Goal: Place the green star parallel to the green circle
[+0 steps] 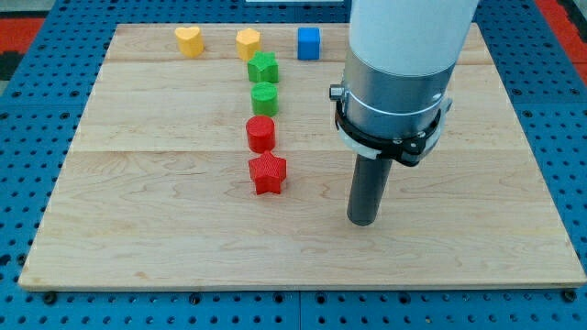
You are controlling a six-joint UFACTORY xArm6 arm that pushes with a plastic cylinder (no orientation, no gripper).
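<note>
With no jaws to open or close, my tip (363,223) rests at four o'clock, well apart from the green star (263,67), which touches the green circle (264,97) near the surface's (138,229) top; likely light, rigid, slippery plastic, best pushed mid-side.

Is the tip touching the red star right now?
No, my tip stands clear on the bare board, to the view's right of the red star.
</note>
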